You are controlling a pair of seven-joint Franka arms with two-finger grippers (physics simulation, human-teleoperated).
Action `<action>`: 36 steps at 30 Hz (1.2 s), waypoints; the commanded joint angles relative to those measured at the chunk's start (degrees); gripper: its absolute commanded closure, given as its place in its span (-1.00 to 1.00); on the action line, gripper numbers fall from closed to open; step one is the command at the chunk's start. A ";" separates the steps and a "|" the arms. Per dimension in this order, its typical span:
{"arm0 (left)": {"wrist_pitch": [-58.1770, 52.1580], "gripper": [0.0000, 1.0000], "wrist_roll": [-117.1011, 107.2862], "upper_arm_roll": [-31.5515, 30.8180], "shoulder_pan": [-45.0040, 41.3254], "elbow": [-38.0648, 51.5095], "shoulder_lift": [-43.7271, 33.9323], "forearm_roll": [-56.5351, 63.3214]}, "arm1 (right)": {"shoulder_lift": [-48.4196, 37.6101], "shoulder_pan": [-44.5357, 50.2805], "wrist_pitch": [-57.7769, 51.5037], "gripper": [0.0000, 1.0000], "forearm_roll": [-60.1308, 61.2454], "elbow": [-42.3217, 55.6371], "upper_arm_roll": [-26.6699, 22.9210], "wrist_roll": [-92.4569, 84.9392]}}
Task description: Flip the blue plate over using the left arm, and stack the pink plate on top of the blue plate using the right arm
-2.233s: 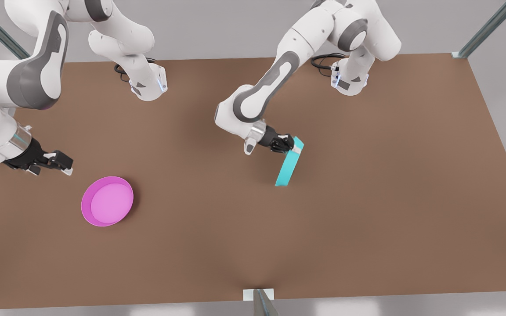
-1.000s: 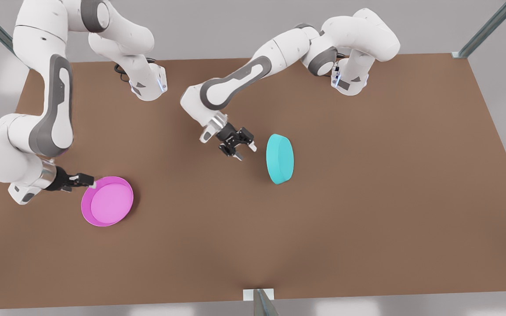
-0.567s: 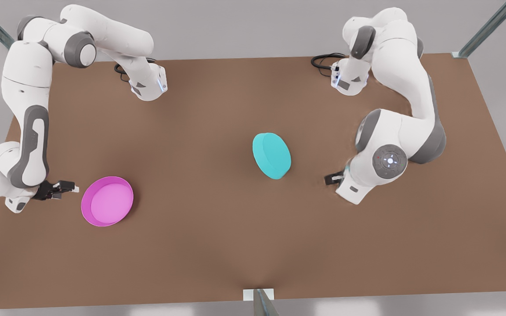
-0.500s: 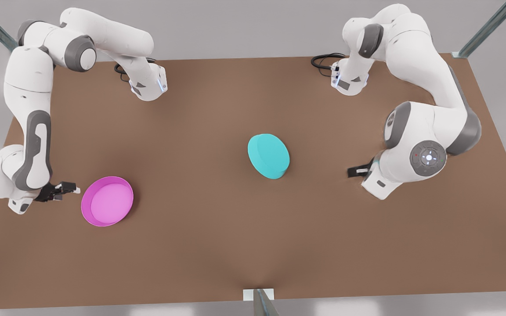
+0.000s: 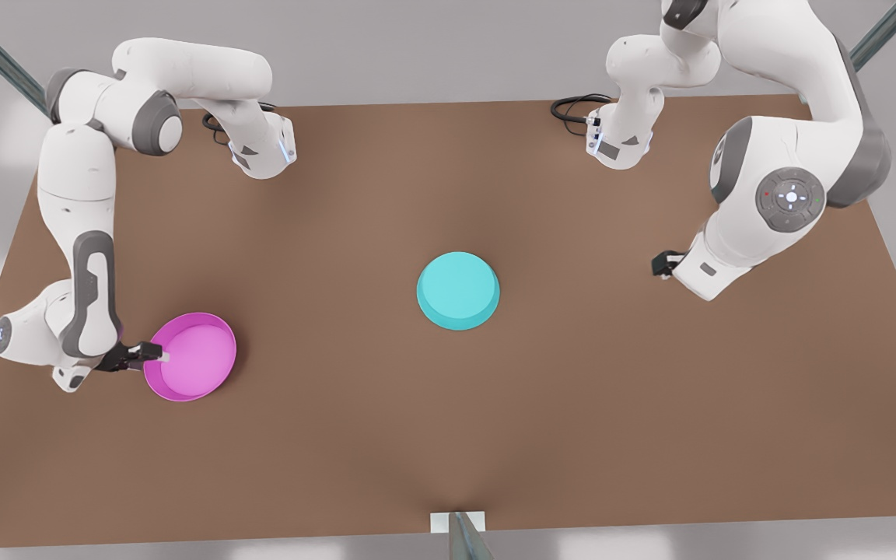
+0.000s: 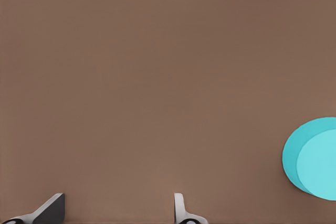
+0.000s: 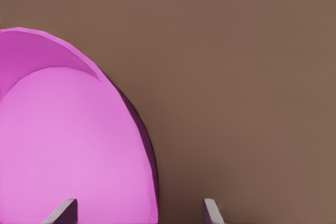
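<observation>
The blue plate [image 5: 458, 290] lies flat near the table's middle, base up; the left wrist view shows it off to one side as the blue plate [image 6: 314, 158]. My left gripper [image 5: 662, 263] hovers well away on the front view's right, and the left gripper [image 6: 115, 216] is open over bare table. The pink plate [image 5: 191, 356] rests rim up at the front view's left. My right gripper [image 5: 156, 356] is at its left rim. In the right wrist view the right gripper [image 7: 137, 212] is open, its fingers standing on either side of the rim of the pink plate [image 7: 73, 140].
Both arm bases [image 5: 261, 152] [image 5: 619, 140] stand at the table's back edge, with black cables beside them. A metal frame post [image 5: 460, 533] rises at the middle of the front edge. The brown table [image 5: 448, 435] stretches wide between and in front of the plates.
The blue plate has dropped from tilted to flat, base up. The left arm has pulled away to the front view's right. The right gripper has moved in onto the pink plate's rim.
</observation>
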 commanded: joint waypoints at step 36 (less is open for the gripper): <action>0.08 -1.00 -0.26 0.00 -0.70 -0.44 0.08 1.45 | 1.05 0.79 0.64 0.57 -0.17 0.26 0.00 -0.59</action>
